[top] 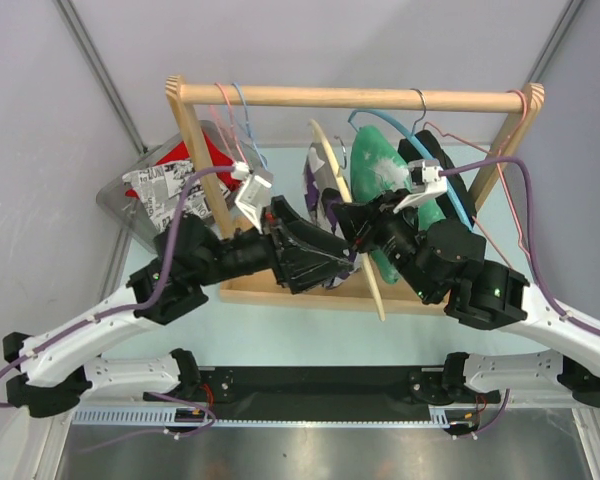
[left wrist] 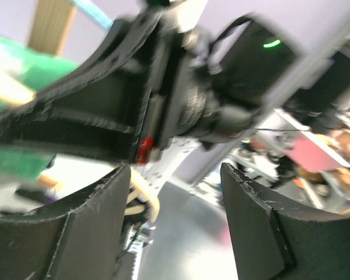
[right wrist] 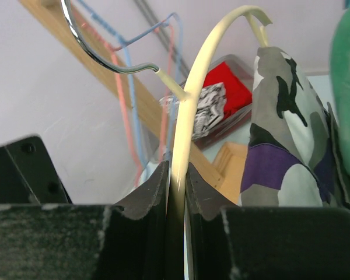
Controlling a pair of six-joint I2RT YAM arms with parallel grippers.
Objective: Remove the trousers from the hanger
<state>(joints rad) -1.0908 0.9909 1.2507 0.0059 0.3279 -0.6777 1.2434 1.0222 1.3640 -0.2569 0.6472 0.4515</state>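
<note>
Up at the middle of the light wooden clothes rack (top: 350, 97), the right gripper (right wrist: 176, 175) has its jaws pinched narrow on one arm of the curved cream plastic hanger (right wrist: 189, 105), below the shiny metal hook (right wrist: 87, 44). Makes sense to me: clamp the hanger so it's held steady off the rail while the other arm does the pulling. The camouflage trousers with a purple patch (right wrist: 280, 134) are draped over that hanger, just right of the clamped arm in the wrist view, so not off yet.

The left gripper (left wrist: 175, 192) sits on the left side with jaws wide and nothing between them. Its camera is blurry and mostly shows the other arm's black body, so I can't tell if it touches the cloth. From above it looks high, close beside the right gripper. My guess is it's lining up for a grab and tug.

Stuff in the way: a green garment (top: 380, 170) and a black garment (top: 432, 150) hang crowded just to the right. Thin pink and blue wire hangers (top: 232, 110) sit at the left end of the rail, and a clear plastic bin (top: 108, 195) of red and newsprint-patterned cloth is far left. Tight squeeze, and I'd say easy to snag the green one.
</note>
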